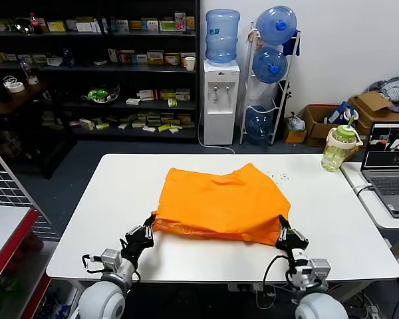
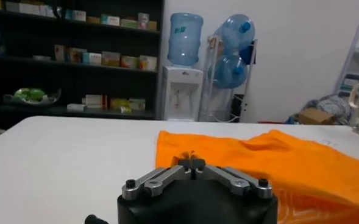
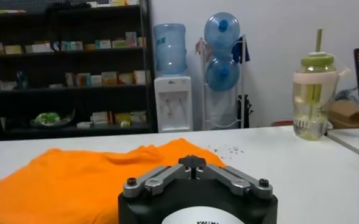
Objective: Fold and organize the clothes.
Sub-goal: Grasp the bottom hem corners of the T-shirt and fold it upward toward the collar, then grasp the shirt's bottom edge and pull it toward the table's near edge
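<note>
Surface [image 1: 86, 226], white and broad, carries the work; a laptop [image 1: 391, 169] and a lidded drink jug [image 1: 338, 147] stand off at its far right end, well apart from the cloth. The orange T-shirt [image 1: 219, 203] lies in the middle, already doubled over on itself, with a rumpled ridge along the far edge and loose layers showing at the near hem.

The left pincer [image 1: 148, 224] sits at the near left corner of the shirt, its fingers pinched together on the hem there. The right pincer [image 1: 284, 230] is at the near right corner, fingers likewise closed; it appears to grip that corner, though the pinch itself is partly hidden.

The shirt looks light, limp and easily wrinkled. It will likely sag between two held points and drag on the surface, so the two near corners seem the sensible holds, with all layers caught together to keep the fold square.
</note>
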You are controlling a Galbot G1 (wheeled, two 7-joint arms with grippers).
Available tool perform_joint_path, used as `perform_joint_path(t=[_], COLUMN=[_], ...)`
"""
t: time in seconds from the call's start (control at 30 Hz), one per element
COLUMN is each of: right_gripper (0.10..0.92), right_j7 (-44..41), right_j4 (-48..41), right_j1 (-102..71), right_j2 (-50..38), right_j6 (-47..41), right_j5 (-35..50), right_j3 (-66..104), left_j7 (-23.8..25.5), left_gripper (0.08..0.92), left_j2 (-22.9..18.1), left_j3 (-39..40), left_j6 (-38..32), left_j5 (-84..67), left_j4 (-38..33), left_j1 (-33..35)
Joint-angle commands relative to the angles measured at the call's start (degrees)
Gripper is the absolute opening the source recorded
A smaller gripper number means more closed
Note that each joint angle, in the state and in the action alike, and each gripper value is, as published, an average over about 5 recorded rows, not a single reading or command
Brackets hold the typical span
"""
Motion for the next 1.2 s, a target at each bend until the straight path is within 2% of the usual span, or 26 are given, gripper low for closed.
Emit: perform_joint_path(t=[0.03,0.17,0.23,0.43,0.73,0.93,1.07,1.2], right_gripper=[0.124,0.137,0.175,0.346,0.606,0.771,0.818,0.822], right_j7=[1.5,1.1,0.9,0.0,-5.9,-8.5,-8.2,-7.8], right_j4=[-10.0,-12.4,-13.2,-12.7,-6.6,-5.4,-5.8,-6.8], right_j1=[13.5,15.2,15.7,14.0,0.0,-3.8,-3.8,-3.0], right_j2=[-1.2,-0.4,0.0,0.1,-4.1,-5.6,-5.5,-5.1], right_j6=[-1.8,-2.5,-2.7,-3.6,-2.6,-5.1,-7.1,-7.8], right_j5=[2.4,2.5,2.5,1.2,-1.1,0.3,2.0,2.7], right_j3=[-3.6,-5.0,-5.4,-4.7,0.7,3.3,3.6,3.4], left_j7=[0.0,-0.4,-0.6,-0.8,0.1,0.4,-0.3,-0.6], left_gripper=[0.090,0.093,0.110,0.258,0.535,0.692,0.802,0.821], left_j2=[-0.5,-0.6,-0.6,0.1,0.8,-0.4,-0.7,-0.5], left_j3=[5.0,5.4,5.4,4.4,1.5,1.2,1.8,2.2], left_j6=[-0.2,0.4,1.3,3.2,2.8,1.9,2.8,3.7], left_j5=[1.0,2.1,2.6,3.9,3.3,2.0,0.1,-1.0], left_j4=[13.3,14.6,14.7,13.0,7.3,8.1,8.9,10.5], left_j1=[-13.1,-14.2,-14.1,-11.4,-1.2,-0.7,-2.4,-4.4])
